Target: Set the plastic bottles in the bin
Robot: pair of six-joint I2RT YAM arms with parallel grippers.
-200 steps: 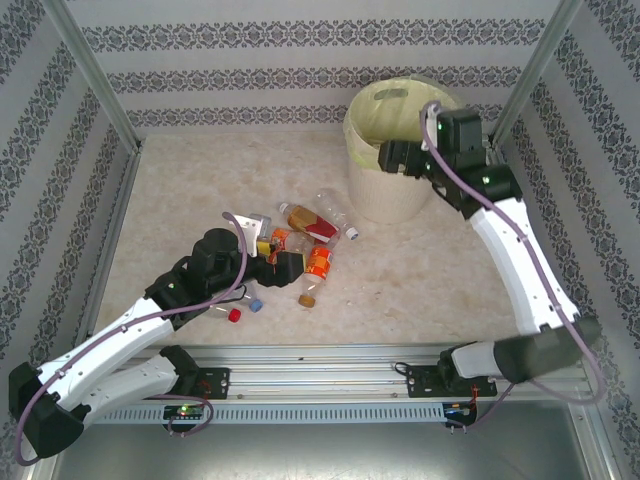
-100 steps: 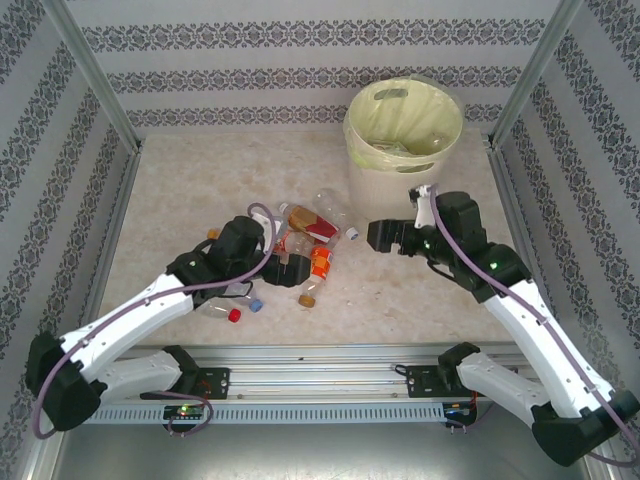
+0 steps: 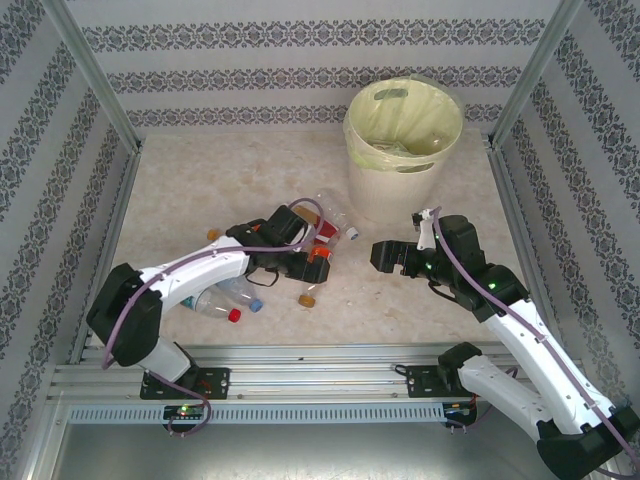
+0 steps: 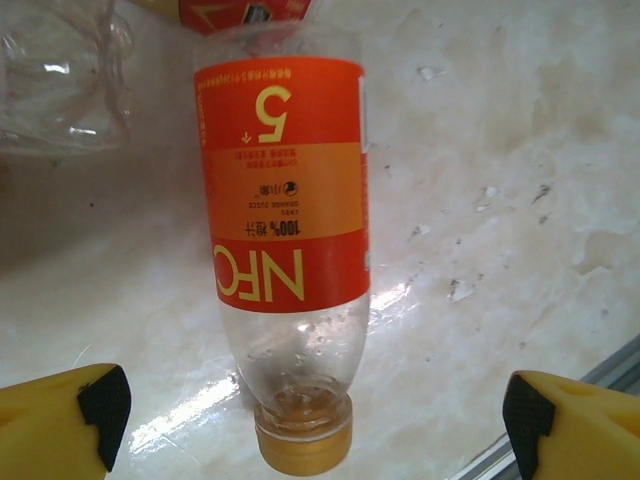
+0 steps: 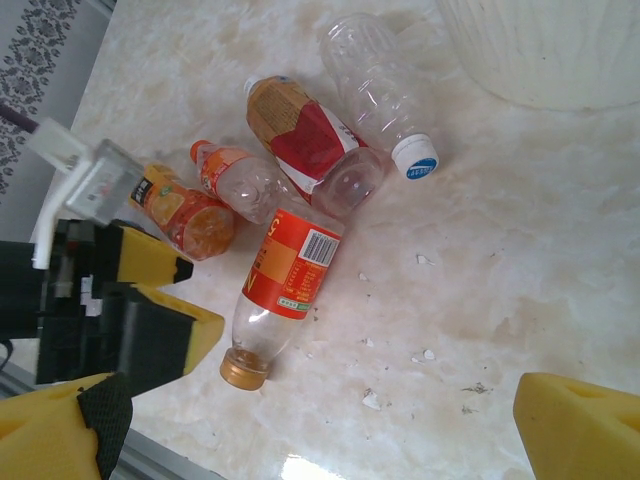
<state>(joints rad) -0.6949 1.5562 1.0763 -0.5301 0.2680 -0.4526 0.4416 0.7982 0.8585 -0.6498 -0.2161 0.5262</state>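
An orange-labelled plastic bottle (image 4: 285,180) with a gold cap lies on the marble table. My left gripper (image 4: 315,415) is open, one yellow finger on each side of the cap end, not touching it. In the top view the left gripper (image 3: 300,265) hovers over the bottle cluster (image 3: 318,232). In the right wrist view I see the same orange bottle (image 5: 285,285), a red-labelled bottle (image 5: 305,140), a clear bottle (image 5: 375,80) with a white cap and an orange-fruit-labelled bottle (image 5: 185,215). My right gripper (image 3: 385,255) is open and empty, right of the cluster. The bin (image 3: 403,150) stands behind.
Two more clear bottles (image 3: 225,297) with blue and red caps lie under the left arm near the front rail (image 3: 320,355). Patterned walls enclose the table on three sides. The bin's base (image 5: 540,50) is close above the right gripper (image 5: 320,430).
The left gripper has slid right and forward onto the orange bottle's cap end. The right arm has come down from the bin to well above the table.
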